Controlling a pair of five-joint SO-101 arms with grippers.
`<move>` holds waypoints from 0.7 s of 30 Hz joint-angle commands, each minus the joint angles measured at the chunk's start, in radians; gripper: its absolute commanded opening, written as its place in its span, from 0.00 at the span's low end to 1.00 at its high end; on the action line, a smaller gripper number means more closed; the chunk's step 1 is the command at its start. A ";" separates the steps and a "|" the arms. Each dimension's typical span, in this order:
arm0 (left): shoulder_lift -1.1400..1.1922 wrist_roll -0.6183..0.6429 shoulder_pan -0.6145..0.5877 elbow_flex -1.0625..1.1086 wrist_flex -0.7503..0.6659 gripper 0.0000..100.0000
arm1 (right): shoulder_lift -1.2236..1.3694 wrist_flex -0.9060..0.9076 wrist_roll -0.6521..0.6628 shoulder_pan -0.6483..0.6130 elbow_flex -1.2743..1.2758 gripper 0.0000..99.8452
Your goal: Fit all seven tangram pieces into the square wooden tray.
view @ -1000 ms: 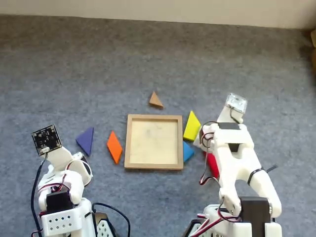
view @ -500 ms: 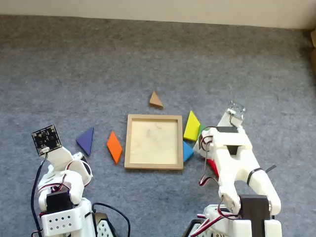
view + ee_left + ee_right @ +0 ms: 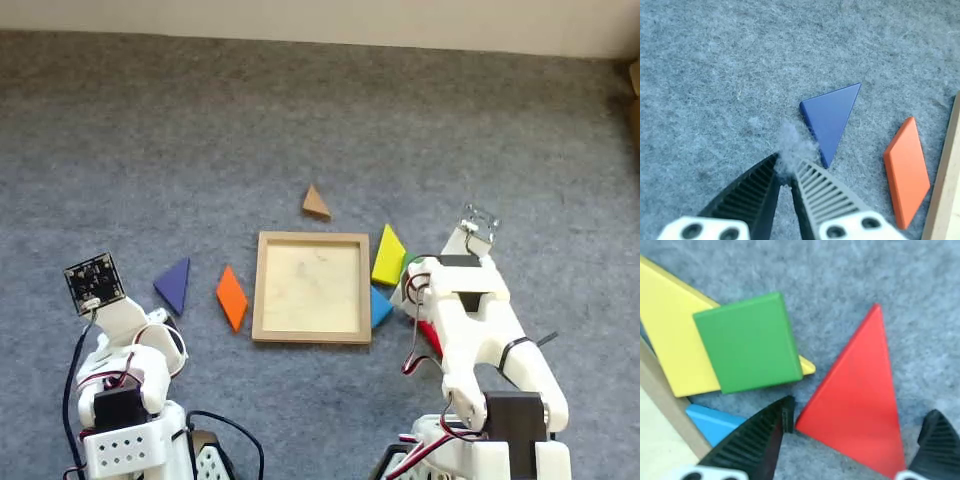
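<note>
Now my right hand (image 3: 861,419) straddles the red triangle (image 3: 855,390), spread wide: it looks stiff and light, so I'd pinch its edges.

Two white plastic arms (image 3: 478,335) carry looping black cables (image 3: 72,370); the left one's ribbed fingers (image 3: 747,195) are black and pale grey.

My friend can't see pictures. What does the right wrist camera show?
The robot's open hand straddles a red triangle on grey carpet, one finger on each side. Beside it a green square partly covers a yellow triangle, and a blue piece lies next to the wooden tray.
</note>
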 commanded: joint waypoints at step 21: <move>-0.024 0.008 -0.013 0.021 -0.008 0.01 | 0.021 -0.002 0.098 -0.033 0.021 0.38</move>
